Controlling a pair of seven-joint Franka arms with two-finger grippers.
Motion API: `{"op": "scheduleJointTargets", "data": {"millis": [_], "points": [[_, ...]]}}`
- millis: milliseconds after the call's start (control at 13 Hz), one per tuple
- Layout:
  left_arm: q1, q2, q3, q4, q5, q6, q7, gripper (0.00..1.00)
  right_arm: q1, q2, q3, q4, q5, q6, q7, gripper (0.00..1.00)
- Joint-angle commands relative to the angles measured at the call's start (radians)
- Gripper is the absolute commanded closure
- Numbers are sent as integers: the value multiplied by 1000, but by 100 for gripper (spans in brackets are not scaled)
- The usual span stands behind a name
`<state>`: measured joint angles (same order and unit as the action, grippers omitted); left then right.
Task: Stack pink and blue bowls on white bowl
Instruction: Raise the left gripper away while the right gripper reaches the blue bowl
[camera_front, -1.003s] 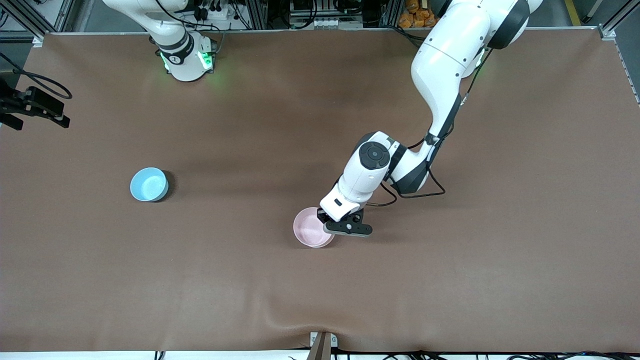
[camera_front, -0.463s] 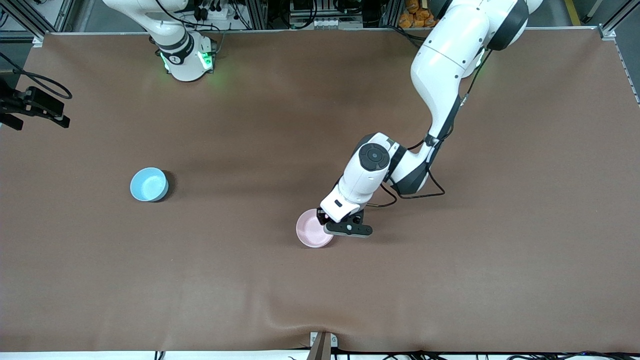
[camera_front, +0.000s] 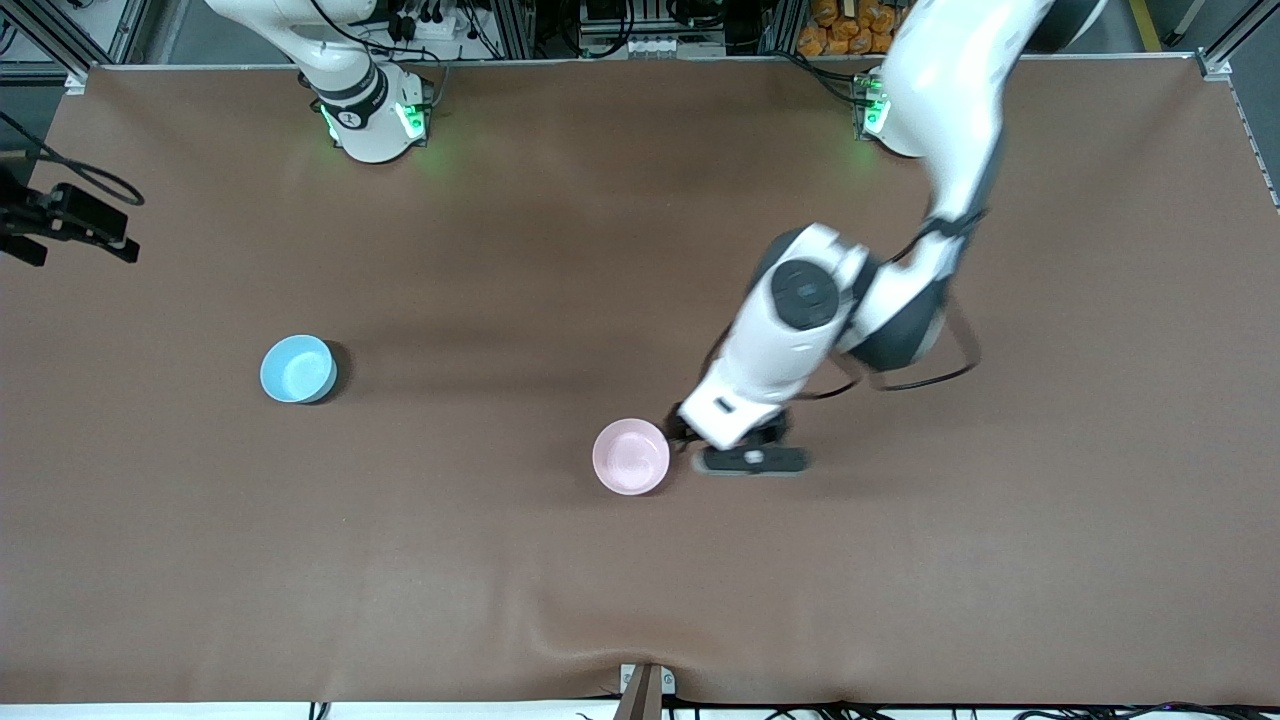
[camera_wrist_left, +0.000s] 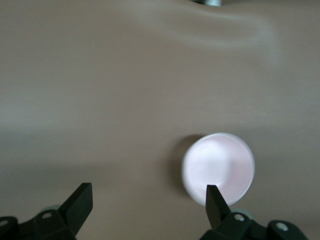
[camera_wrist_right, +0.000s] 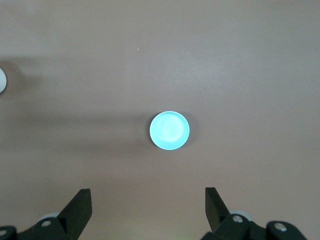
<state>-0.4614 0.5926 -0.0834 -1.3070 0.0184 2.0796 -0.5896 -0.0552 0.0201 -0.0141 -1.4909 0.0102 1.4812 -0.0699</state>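
Observation:
The pink bowl (camera_front: 631, 456) sits upright near the middle of the brown table and also shows in the left wrist view (camera_wrist_left: 218, 168). My left gripper (camera_front: 722, 448) hangs open just beside it, toward the left arm's end of the table, with nothing between its fingers (camera_wrist_left: 148, 196). One fingertip (camera_wrist_left: 214, 199) overlaps the bowl's rim in that view. The blue bowl (camera_front: 298, 368) stands alone toward the right arm's end. My right gripper (camera_front: 72, 215) waits open high over that end and looks down on the blue bowl (camera_wrist_right: 169, 131). The white bowl is hidden in every view.
A brown cloth (camera_front: 900, 560) covers the table and has a wrinkle near the front edge (camera_front: 600, 640). A metal bracket (camera_front: 645, 690) sits at that edge. Both arm bases (camera_front: 375, 115) stand along the edge farthest from the front camera.
My left gripper has opened and let go of the pink bowl, then drawn away toward the left arm's end. The bowl has settled lower. The right arm has barely moved.

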Motion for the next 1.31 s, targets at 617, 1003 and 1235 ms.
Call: {"op": "scheduleJointTargets", "data": {"millis": [617,1003,1235], "points": [[306,-385,1,-73,35,-549,135,0,-91,169,-10,-108,-59,135,5,0],[452,-539,-7,-240,17,-452,289,0,-132,169,-12,-461,14,536,-89,0],[477,-589,-6,-319,15,-403,339,0,-130,190,-10,-639,19,775,-149,0]]}}
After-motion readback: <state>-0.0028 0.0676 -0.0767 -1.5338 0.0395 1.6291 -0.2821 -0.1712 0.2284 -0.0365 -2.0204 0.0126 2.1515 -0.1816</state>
